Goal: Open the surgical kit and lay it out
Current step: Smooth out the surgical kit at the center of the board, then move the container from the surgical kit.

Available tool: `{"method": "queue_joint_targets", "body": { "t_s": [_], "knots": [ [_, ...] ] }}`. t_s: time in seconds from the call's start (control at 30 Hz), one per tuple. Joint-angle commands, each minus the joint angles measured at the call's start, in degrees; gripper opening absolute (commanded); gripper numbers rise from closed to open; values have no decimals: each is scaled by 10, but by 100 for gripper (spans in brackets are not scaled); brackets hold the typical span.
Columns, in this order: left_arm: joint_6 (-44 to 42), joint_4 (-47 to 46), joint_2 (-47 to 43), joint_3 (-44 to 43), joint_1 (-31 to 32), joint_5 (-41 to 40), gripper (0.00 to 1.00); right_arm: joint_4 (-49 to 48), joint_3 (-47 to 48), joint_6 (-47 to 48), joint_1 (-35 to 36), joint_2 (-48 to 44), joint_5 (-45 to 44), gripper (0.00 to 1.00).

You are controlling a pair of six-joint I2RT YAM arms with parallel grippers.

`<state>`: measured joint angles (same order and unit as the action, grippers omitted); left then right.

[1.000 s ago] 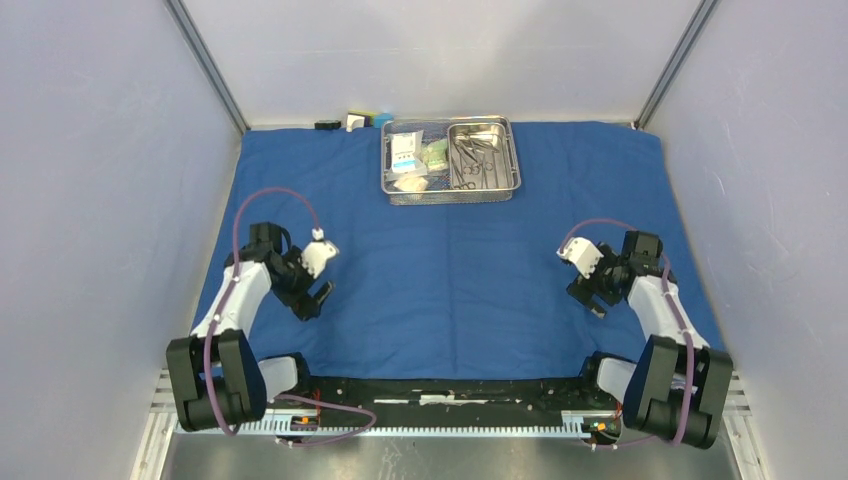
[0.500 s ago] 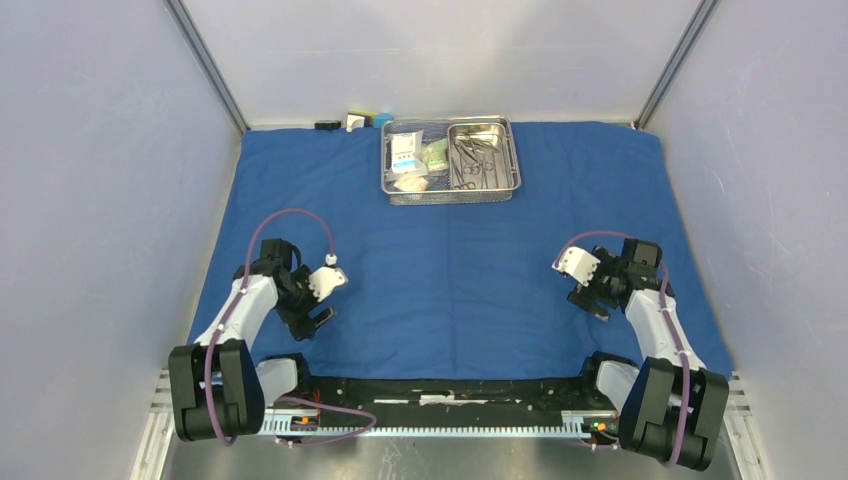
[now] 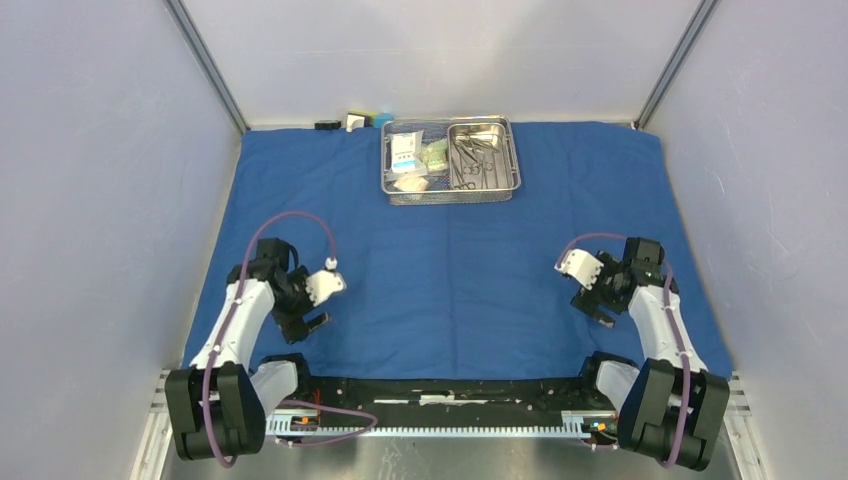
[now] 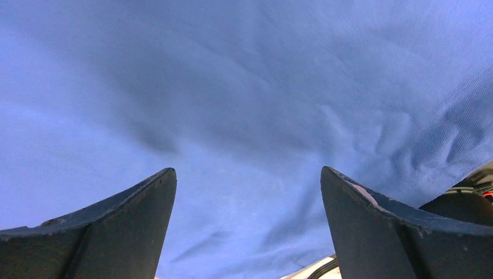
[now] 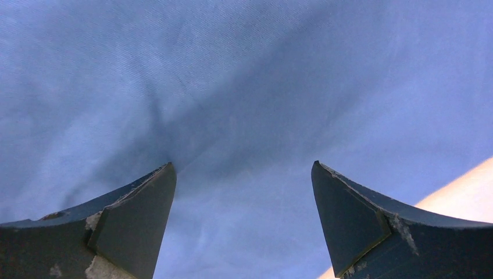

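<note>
Blue cloth spread flat; basket at 12 o'clock, holding pan, instruments, packets. Left claw at 7, right claw at 4: both spread, empty, near cloth. Risk: claw snagging cloth on reach, dragging basket.

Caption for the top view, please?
Left gripper and right gripper open over the spread blue wrap; steel basket at far edge.

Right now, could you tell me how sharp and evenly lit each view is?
Top external: even light, crisp; the wire-mesh basket gleams slightly. Left wrist: blue cloth close up, creases shadowed. Right wrist: broad shadow on the cloth, washed-out pale strip lower right.
</note>
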<state>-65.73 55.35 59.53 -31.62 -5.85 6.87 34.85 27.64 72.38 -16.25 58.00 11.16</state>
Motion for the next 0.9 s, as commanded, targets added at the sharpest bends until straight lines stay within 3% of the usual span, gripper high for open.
{"method": "queue_joint_targets", "body": {
  "t_s": [0.0,0.13,0.3,0.5,0.67,0.87],
  "knots": [
    [68,4,16,-122,2,92,100,67,100,-103,-4,28,76,95],
    [215,-43,75,-215,20,172,100,16,170,-229,13,56,153,95],
    [413,-190,159,-286,104,138,99,-134,206,-384,86,93,145,93],
    [618,-312,323,-427,143,147,93,-316,268,-539,153,193,129,89],
    [718,-335,471,-560,159,120,87,-390,361,-623,189,317,92,86],
    [775,-342,603,-685,163,132,82,-379,509,-681,198,477,81,80]
  ]
}}
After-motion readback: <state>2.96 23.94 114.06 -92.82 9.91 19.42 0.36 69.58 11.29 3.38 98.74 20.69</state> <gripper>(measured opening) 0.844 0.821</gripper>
